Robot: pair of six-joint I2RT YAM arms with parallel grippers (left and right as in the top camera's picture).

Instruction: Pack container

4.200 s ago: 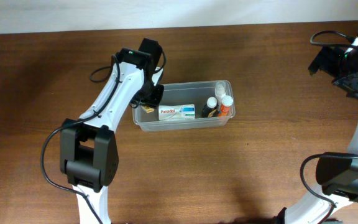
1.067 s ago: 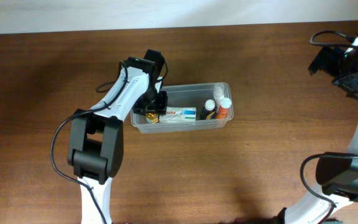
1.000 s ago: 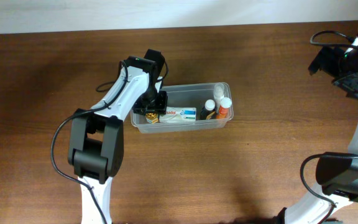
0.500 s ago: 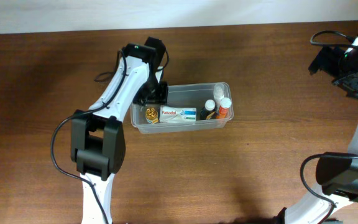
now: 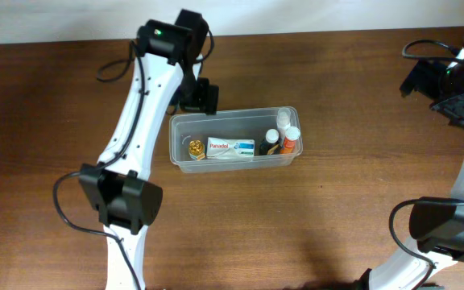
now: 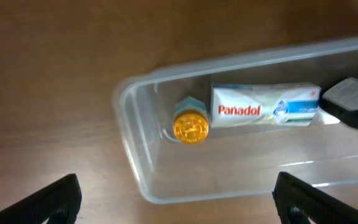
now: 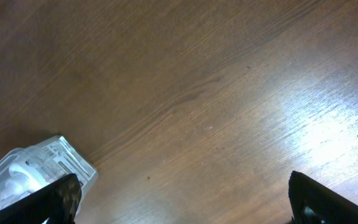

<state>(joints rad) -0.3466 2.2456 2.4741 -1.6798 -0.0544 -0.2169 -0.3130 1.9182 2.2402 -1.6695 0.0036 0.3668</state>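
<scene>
Clear plastic container point(image 6: 134, 155), rounded corners, gold-capped bottle point(image 6: 191, 126), glossy Panadol box point(image 6: 263, 107)

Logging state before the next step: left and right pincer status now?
Left pincer: open, holding nothing.
Right pincer: open, holding nothing.

Wooden table point(image 5: 337, 217): dark brown. Panadol box point(image 5: 231, 147): white, lying flat, label up. Seen from overhead, gold-capped bottle point(image 5: 195, 147) just left of box. Dark bottle point(image 5: 271, 143) and orange bottle point(image 5: 291, 141), both white-capped, right of box.
</scene>
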